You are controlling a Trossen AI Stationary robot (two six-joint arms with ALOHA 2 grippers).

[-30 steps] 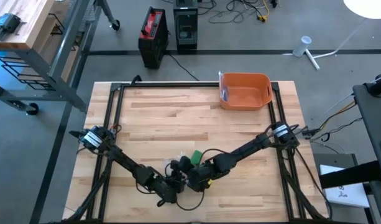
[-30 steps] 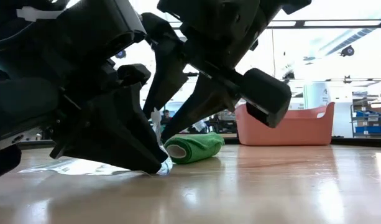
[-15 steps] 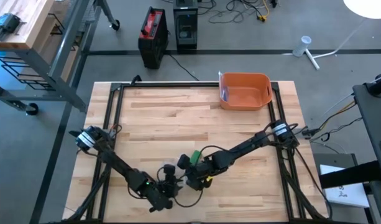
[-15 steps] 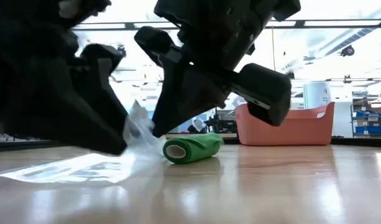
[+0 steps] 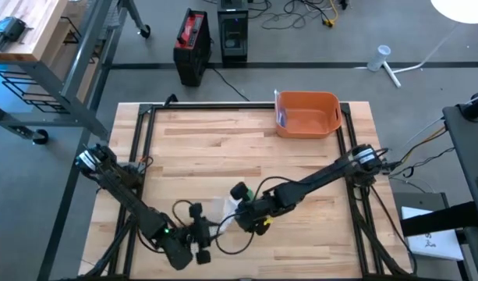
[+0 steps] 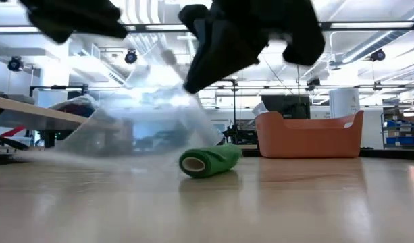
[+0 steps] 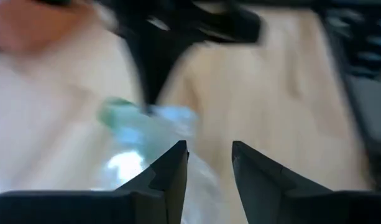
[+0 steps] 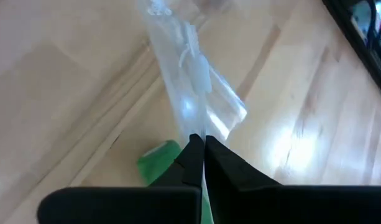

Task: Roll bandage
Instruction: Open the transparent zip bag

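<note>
Though my right fingers (image 8: 199,149) pinch the clear wrapper (image 8: 193,93), my left fingers (image 7: 209,168) hang parted and empty; the green bandage (image 6: 210,162) at 6 o'clock on the tabletop (image 5: 223,140) is already rolled up.

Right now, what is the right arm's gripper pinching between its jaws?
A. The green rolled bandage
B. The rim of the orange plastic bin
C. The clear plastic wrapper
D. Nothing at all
C: in the right wrist view the right gripper has its jaws closed on the clear plastic wrapper, while the green rolled bandage lies free on the wooden table.
</note>
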